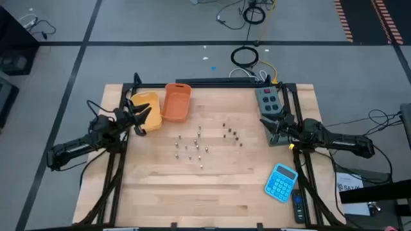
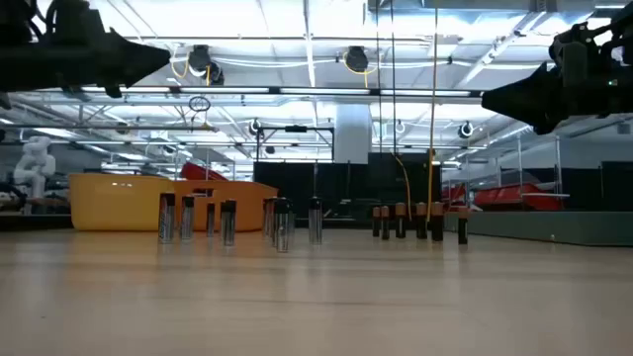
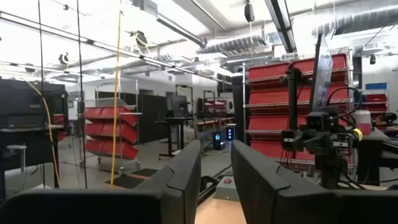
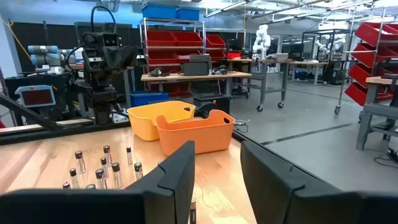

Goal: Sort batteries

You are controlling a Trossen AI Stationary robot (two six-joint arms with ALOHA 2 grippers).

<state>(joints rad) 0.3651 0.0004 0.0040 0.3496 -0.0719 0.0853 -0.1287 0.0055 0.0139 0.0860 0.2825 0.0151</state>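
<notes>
On the wooden desk (image 1: 160, 192) sit a yellow bin (image 1: 146, 110) touching an orange bin (image 1: 176, 102), a grey button box (image 1: 269, 97), and a blue calculator (image 1: 280, 181).

Batteries (image 1: 192, 146) are stood upright at the table (image 1: 218, 192) centre in two groups. Two bins (image 1: 168, 102) are placed behind them, leftward; a calculator (image 1: 280, 181) lies front-right.

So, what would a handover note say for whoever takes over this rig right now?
Left tool: open, empty, raised at the table's left edge by the yellow bin.
Right tool: open, empty, raised at the right edge near the grey button box.
Batteries: silvery group and dark group all standing mid-table.
Done: no battery seen in the yellow or orange bin.
Left: all the sorting.
</notes>
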